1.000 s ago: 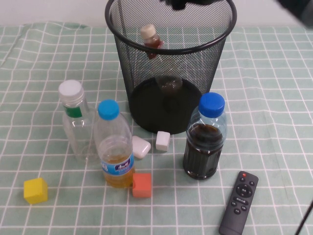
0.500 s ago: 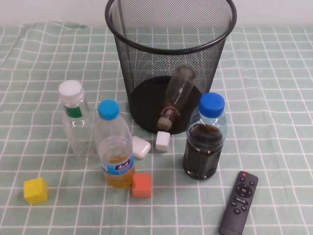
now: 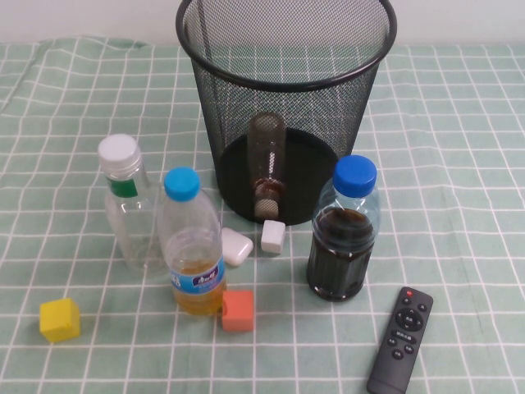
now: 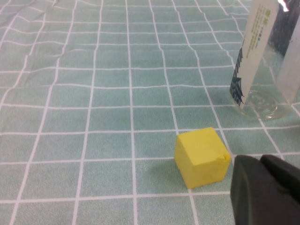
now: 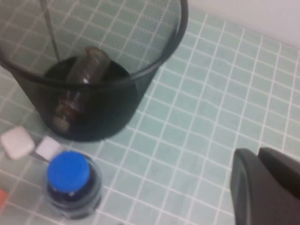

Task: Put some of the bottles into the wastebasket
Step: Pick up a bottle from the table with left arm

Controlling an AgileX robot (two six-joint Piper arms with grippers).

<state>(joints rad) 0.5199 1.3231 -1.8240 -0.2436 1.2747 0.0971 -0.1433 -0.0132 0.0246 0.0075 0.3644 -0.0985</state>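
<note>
Small bottle [image 3: 267, 168]: lying inside the wastebasket [image 3: 287, 57], cap down against the near wall and base tilted up, so the first drop is looking done.
Tall bottle [image 3: 129, 205]: standing upright on the desk [image 3: 459, 164], left of the wastebasket, white cap on, seemingly empty; judged the next one to go in.
Why it is awkward: the yellow-drink bottle [image 3: 193, 246] is standing just beside it, touching or nearly so, which is leaving little room on that side for a grasp.
Left tool [image 4: 265, 190]: hanging low over the desk just beside the yellow cube [image 4: 201, 157]; only a dark tip is showing at the wrist view's edge, so I cannot tell whether it is spread or pressed together; nothing is seen in it.
Right tool [image 5: 265, 185]: hovering high, off to the side of the wastebasket, over bare cloth; again only a dark edge is showing, so its state cannot be told.
High view: neither arm is showing there.
Around: a dark-drink bottle [image 3: 344, 234] is standing at the wastebasket's near right; two white blocks [image 3: 254, 240] are lying at its foot; an orange cube [image 3: 238, 310] is sitting by the yellow-drink bottle; a remote [image 3: 400, 338] is lying near right.
In the way: the wastebasket's tall rim is calling for a high lift before any drop.
</note>
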